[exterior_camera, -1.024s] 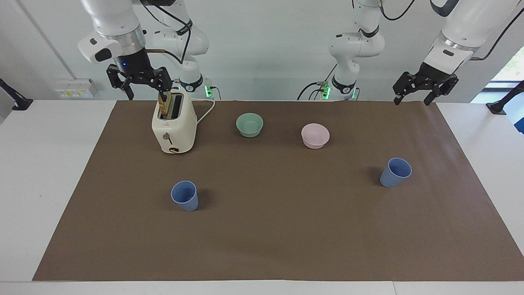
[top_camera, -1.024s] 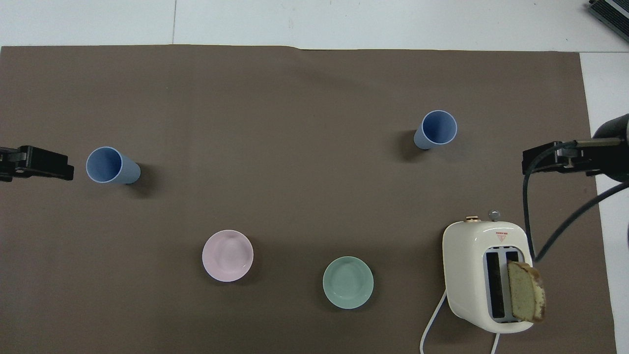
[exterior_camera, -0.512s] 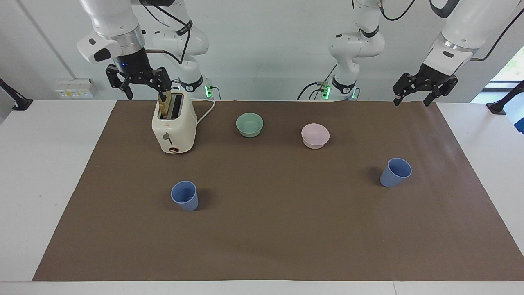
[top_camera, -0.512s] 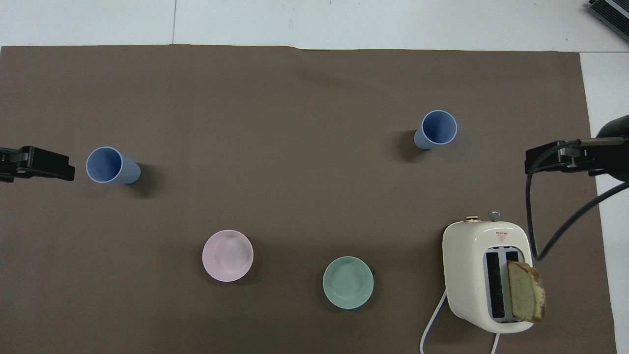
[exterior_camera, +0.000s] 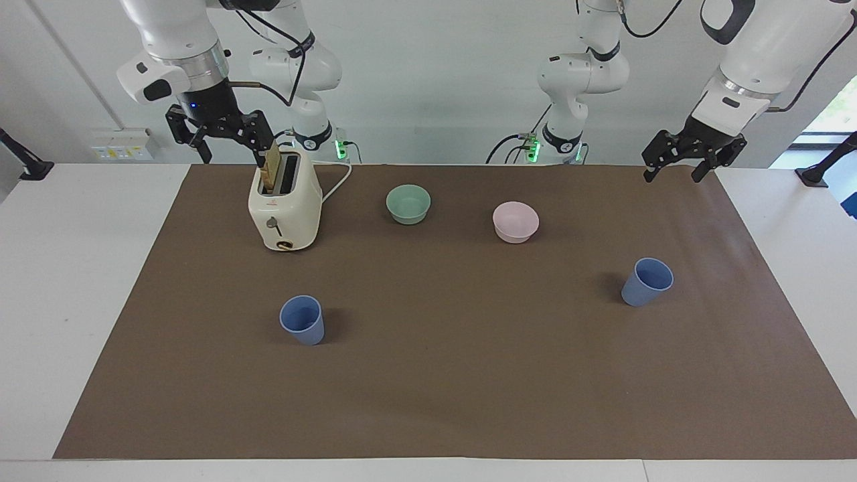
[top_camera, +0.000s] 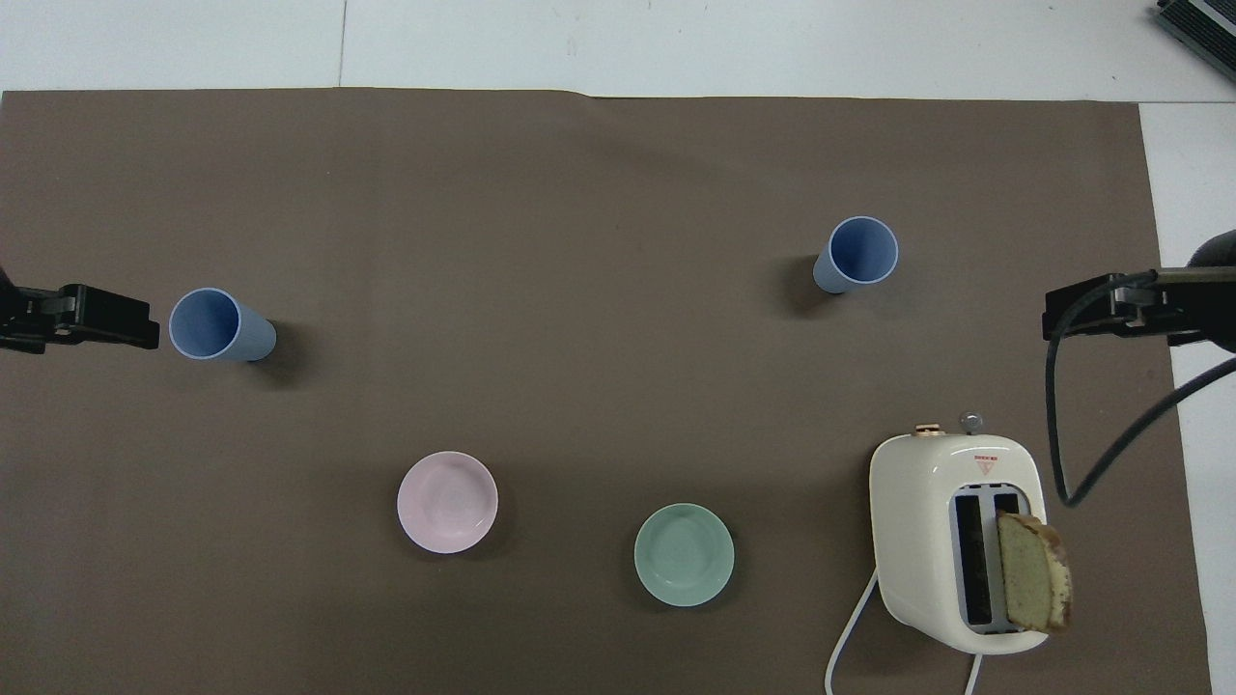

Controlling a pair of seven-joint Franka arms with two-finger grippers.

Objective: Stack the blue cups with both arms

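Note:
Two blue cups stand upright and apart on the brown mat. One blue cup is toward the right arm's end, farther from the robots than the toaster. The other blue cup is toward the left arm's end. My right gripper hangs open and empty in the air beside the toaster's top. My left gripper hangs open and empty over the mat's edge at the left arm's end. Neither gripper touches a cup.
A cream toaster with a bread slice in one slot stands near the right arm. A green bowl and a pink bowl sit nearer to the robots than the cups.
The right gripper has risen a little and drifted toward its own end of the table. The left gripper has come down slightly. Cups, bowls and toaster have not moved.

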